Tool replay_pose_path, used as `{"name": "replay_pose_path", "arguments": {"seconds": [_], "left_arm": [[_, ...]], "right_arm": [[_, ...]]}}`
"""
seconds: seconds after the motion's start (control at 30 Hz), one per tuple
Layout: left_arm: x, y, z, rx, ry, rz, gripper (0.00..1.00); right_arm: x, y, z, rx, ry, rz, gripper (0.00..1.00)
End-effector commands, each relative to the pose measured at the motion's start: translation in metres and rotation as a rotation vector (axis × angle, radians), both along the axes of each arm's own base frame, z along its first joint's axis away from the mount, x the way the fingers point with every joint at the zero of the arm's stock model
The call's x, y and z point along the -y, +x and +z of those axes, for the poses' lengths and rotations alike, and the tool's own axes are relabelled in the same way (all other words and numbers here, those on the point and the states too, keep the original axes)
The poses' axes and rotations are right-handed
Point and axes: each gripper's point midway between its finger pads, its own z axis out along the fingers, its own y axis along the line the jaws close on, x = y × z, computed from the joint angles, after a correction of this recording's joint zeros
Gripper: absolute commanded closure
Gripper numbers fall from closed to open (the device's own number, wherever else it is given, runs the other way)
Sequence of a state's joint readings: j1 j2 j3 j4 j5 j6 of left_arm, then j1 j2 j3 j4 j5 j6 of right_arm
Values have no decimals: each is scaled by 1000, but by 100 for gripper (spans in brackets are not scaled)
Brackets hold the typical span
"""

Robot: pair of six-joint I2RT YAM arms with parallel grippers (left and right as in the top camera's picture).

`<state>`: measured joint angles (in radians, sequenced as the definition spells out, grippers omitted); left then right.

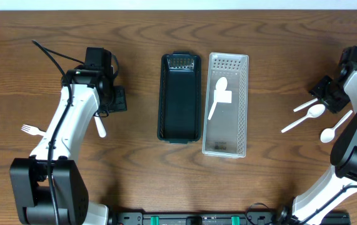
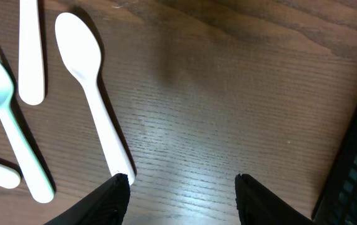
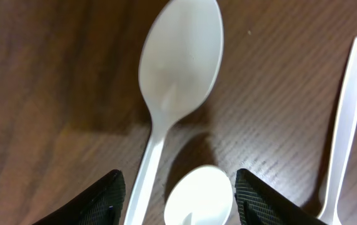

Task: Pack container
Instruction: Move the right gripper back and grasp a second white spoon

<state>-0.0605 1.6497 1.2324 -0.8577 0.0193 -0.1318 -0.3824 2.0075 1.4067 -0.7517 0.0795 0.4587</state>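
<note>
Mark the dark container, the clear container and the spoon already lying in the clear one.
dark container [image 1: 179,100], overhead view, its bare floor.
clear container [image 1: 226,134], overhead view, bare floor towards the near end.
spoon [image 1: 221,84], overhead view, its bowl.

bright, even light; pale glare on the table [image 2: 184,156]; wrist views soft.

Robotics lab: two robot arms [image 1: 65,125] at a wood-grain table [image 1: 140,181].

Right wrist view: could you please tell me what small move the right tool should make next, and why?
Probably lower the right tool and close it on the white plastic spoon whose bowl lies between its open jaws; nothing is held yet.
</note>
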Motion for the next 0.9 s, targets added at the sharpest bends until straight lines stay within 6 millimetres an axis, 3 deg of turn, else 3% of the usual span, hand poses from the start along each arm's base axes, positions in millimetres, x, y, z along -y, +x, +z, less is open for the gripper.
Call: {"name": "replay_pose_path", "arguments": {"seconds": [0.0,0.27,0.57,0.67,0.77,0.87], "left_arm": [[-2,3,2,2,4,5,42],[-2,3,2,2,4,5,43],[-2,3,2,1,4,5,43],[-2,3,2,2,4,5,43],[-2,3,2,2,4,5,43],[-2,3,2,1,4,5,43]], "right_arm": [[4,0,-4,-2,-11,16,39],[8,11,-6,38,-29,22,37],[-2,0,-52,-58,40,28,36],[-4,1,-55,-59,53,29,38],[-4,2,-55,-55,51,28,53],[-4,2,-55,-55,52,28,83]]}}
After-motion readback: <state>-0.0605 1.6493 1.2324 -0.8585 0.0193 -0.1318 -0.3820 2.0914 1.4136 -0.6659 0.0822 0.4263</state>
